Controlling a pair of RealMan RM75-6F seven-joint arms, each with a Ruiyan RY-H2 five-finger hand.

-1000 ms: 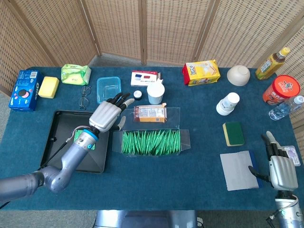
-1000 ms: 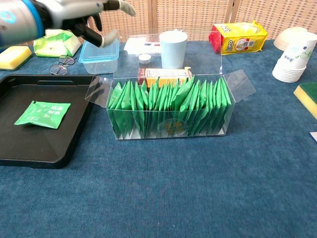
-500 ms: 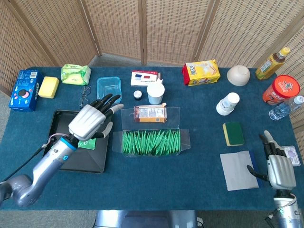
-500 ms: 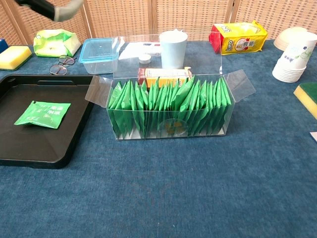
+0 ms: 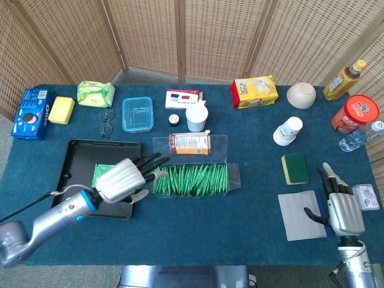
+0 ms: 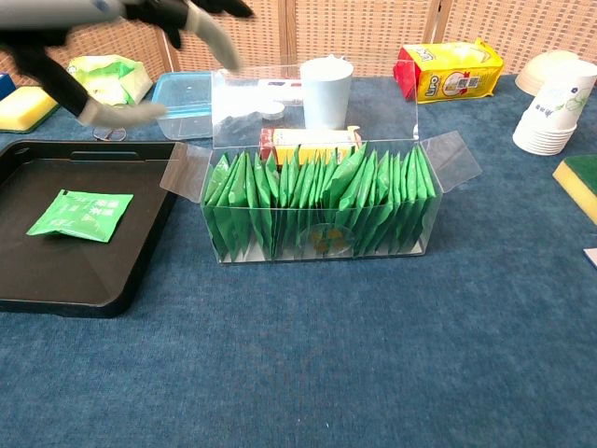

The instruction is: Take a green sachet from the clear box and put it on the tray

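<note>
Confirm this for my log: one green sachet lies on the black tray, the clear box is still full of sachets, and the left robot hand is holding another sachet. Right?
Not quite. The left robot hand holds nothing; the head view shows its fingers spread and bare. The rest stands: one green sachet lies on the black tray, and the clear box is full.

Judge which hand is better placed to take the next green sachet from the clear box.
Left. The left hand hangs open between the tray and the clear box, fingers toward the sachets. The right hand is far off by the grey cloth.
</note>
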